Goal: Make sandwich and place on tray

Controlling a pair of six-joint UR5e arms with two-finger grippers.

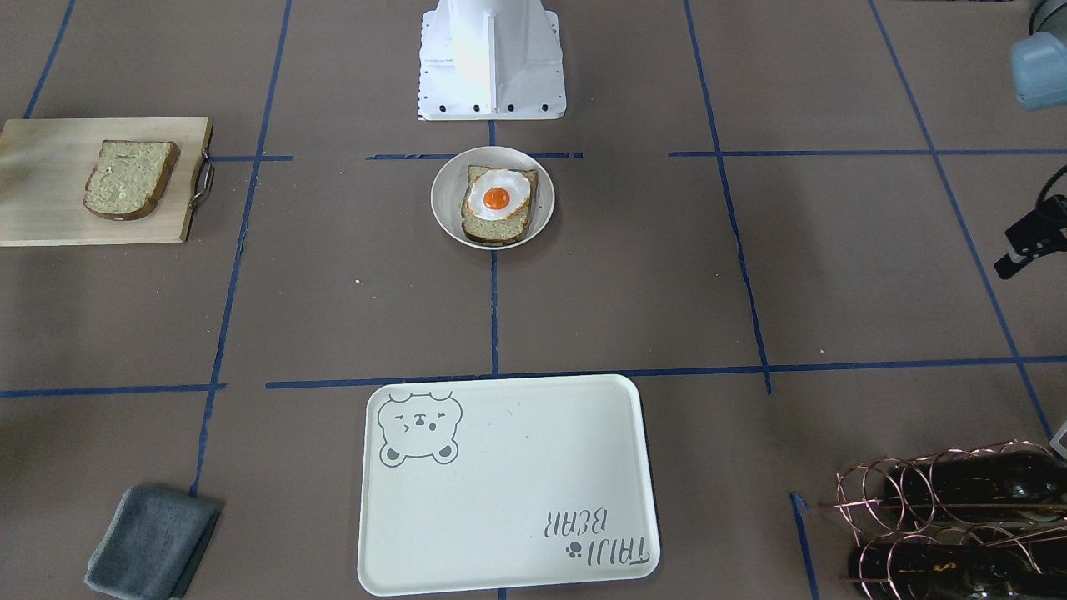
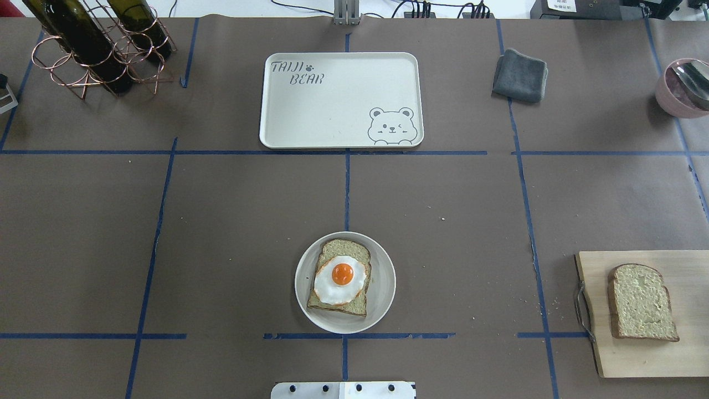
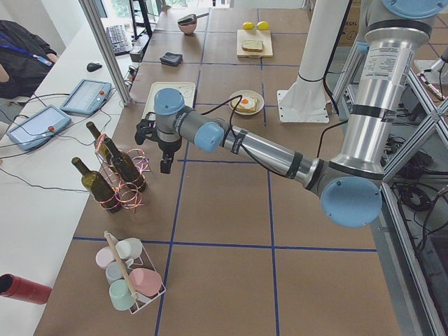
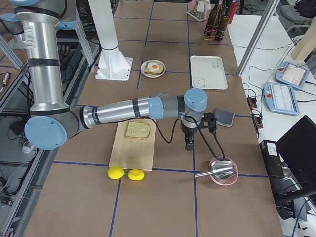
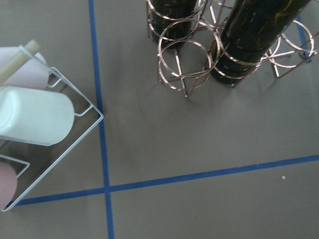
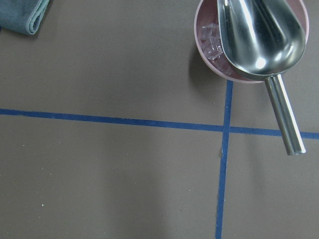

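One bread slice with the fried egg (image 2: 342, 275) on top lies on the small round plate (image 2: 383, 266) near the robot base. The second bread slice (image 2: 641, 302) lies on the wooden cutting board (image 2: 637, 360) at the robot's right. The cream bear tray (image 2: 332, 111) sits bare at the far middle. My left gripper (image 3: 165, 166) hangs over the table beside the bottle rack. My right gripper (image 4: 189, 144) hangs past the board, near the pink bowl. Both are open. Neither holds anything that I can see.
A copper rack with wine bottles (image 2: 94, 44) stands far left. A grey cloth (image 2: 520, 76) lies right of the tray. A pink bowl with a metal scoop (image 2: 684, 88) is far right. A cup rack (image 3: 129, 280) and two lemons (image 4: 123, 173) sit at the table's ends.
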